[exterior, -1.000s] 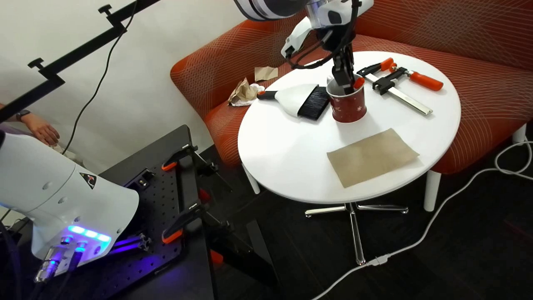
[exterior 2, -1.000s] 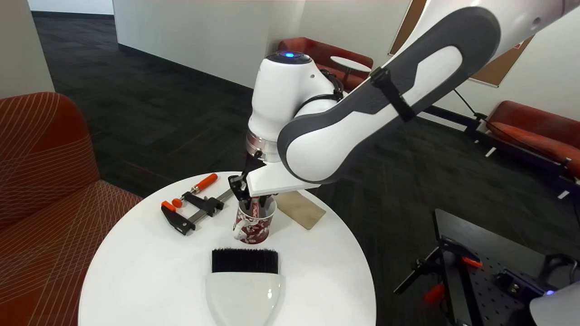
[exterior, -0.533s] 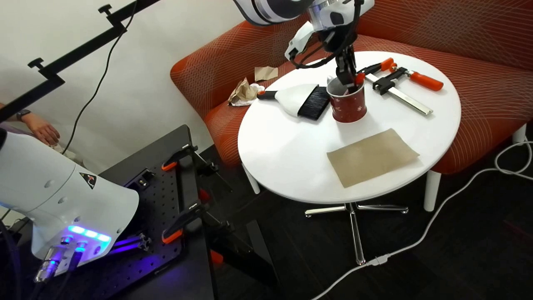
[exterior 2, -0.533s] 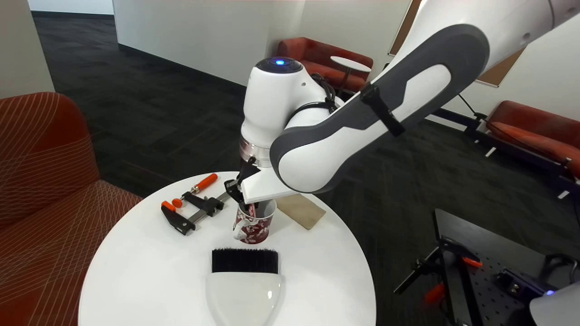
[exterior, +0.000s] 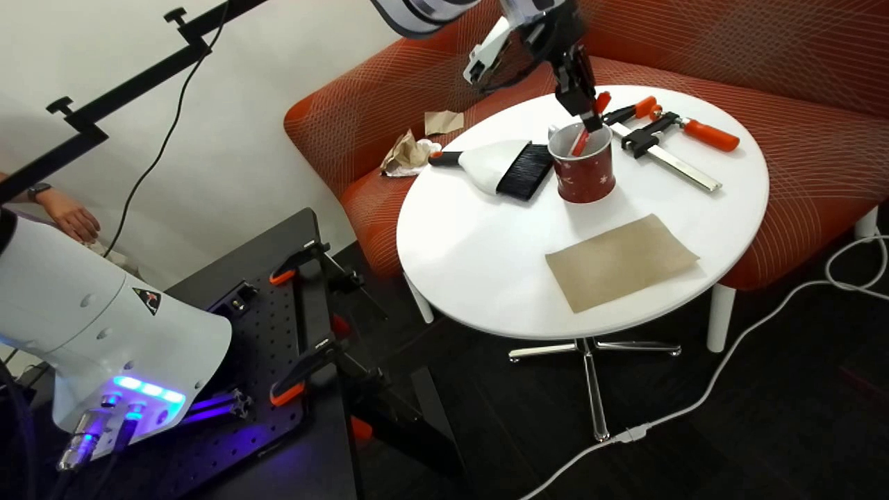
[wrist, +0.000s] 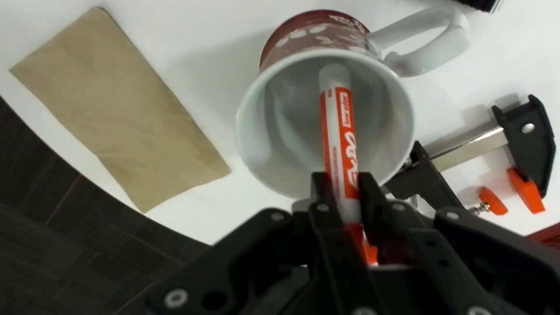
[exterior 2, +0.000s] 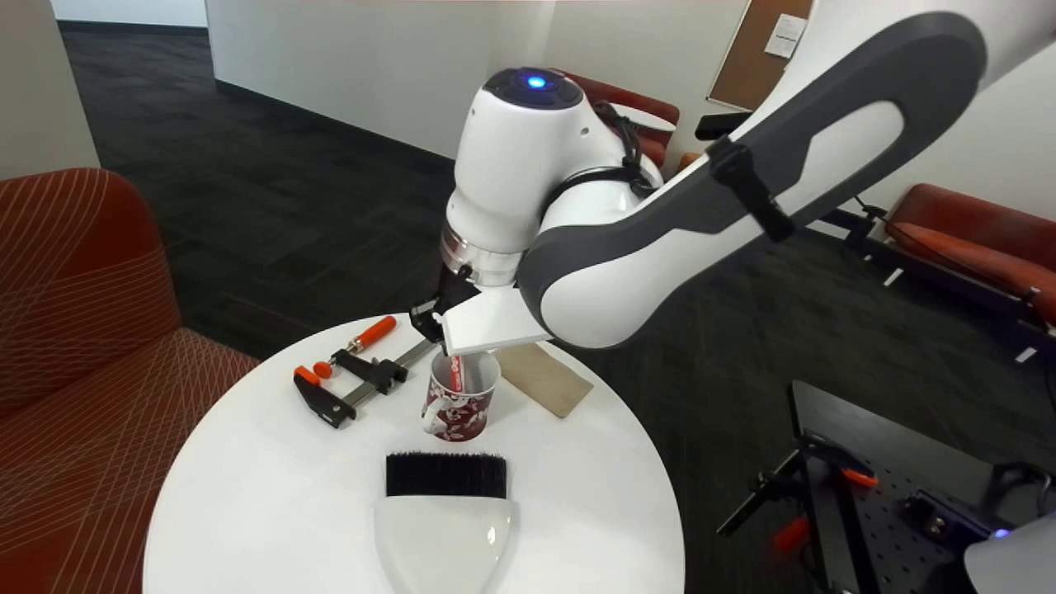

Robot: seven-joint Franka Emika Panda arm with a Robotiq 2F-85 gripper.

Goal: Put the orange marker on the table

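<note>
The orange marker point(wrist: 340, 131) is orange-red with a white band and a whitish end. My gripper point(wrist: 342, 186) is shut on its upper part, one black finger on each side. The marker leans, with its lower part point(exterior: 580, 143) inside the red mug point(exterior: 585, 179). The fingertips stand just above the mug's rim. The marker also shows in an exterior view point(exterior 2: 457, 374), where the arm hides most of the gripper. The mug stands upright on the round white table point(exterior: 472, 257); its white handle point(wrist: 431, 41) shows in the wrist view.
An orange-handled bar clamp point(exterior: 653, 146) lies beside the mug. A white dustpan brush point(exterior: 496, 163) with black bristles lies on the mug's other side. A flat brown paper point(exterior: 621, 262) lies near the table edge. A rust-orange sofa point(exterior: 694, 42) stands behind.
The gripper has risen from inside the mug to above its rim and tilted, drawing the marker partly up. The mug has shifted slightly.
</note>
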